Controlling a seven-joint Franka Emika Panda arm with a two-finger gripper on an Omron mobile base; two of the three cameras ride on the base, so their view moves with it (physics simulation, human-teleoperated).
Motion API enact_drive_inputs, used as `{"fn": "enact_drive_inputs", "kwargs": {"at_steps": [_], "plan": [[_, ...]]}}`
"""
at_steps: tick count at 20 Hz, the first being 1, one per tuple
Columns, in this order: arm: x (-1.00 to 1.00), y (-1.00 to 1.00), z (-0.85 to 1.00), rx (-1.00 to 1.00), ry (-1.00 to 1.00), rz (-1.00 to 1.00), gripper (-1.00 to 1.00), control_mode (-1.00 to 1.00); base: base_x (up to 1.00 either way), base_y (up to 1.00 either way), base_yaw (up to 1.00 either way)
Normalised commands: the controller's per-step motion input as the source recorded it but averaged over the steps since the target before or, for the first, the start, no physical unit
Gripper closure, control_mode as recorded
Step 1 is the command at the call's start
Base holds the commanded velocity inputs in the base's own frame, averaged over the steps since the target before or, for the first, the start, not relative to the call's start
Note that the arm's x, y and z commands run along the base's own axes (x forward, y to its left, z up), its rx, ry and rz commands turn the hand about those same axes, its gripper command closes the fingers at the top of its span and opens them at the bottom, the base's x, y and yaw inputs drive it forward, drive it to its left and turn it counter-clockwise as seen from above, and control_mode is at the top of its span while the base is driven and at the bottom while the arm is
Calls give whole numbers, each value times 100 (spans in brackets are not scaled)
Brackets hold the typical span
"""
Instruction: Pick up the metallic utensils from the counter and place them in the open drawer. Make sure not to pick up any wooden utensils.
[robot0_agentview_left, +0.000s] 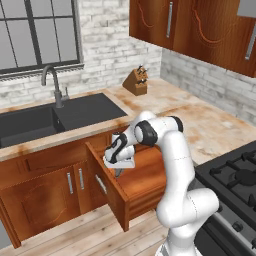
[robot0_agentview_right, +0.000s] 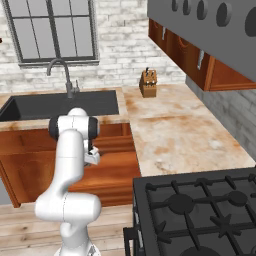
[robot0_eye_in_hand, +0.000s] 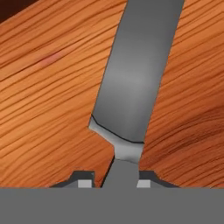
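My gripper (robot0_agentview_left: 119, 169) hangs low inside the open drawer (robot0_agentview_left: 145, 177), pointing down at its wooden floor (robot0_eye_in_hand: 43, 109). Between its two fingertips (robot0_eye_in_hand: 85, 183) sits the knife (robot0_eye_in_hand: 131, 87), a dark grey blade that runs away from the hand, close over the drawer bottom. My gripper (robot0_eye_in_hand: 114, 183) is open around the knife's handle. From the right base view my arm hides most of the gripper (robot0_agentview_right: 93, 158) above the drawer (robot0_agentview_right: 117, 167). The counter (robot0_agentview_left: 210, 125) (robot0_agentview_right: 175, 130) stretches to the right of the drawer. The wooden utensils are out of view.
A black sink (robot0_agentview_left: 50, 120) with a faucet (robot0_agentview_left: 52, 82) lies left of the drawer. A knife block (robot0_agentview_left: 136, 81) stands at the back of the counter. The stove (robot0_agentview_left: 235, 185) (robot0_agentview_right: 200, 210) borders the counter's near end. Cabinet doors (robot0_agentview_left: 45, 200) flank the drawer front.
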Motion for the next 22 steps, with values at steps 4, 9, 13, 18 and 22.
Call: {"fn": "enact_drive_inputs", "kwargs": {"at_steps": [4,9,13,18,22], "plan": [[3,-4,-43,0,0,0,100,-100,0,0,0],[2,-43,-22,0,0,0,100,-100,0,0,0],[8,-57,0,2,0,0,100,-100,0,0,0],[7,-29,-29,1,0,0,100,-100,0,0,0],[-14,11,-48,1,-2,-1,100,-100,0,0,0]]}}
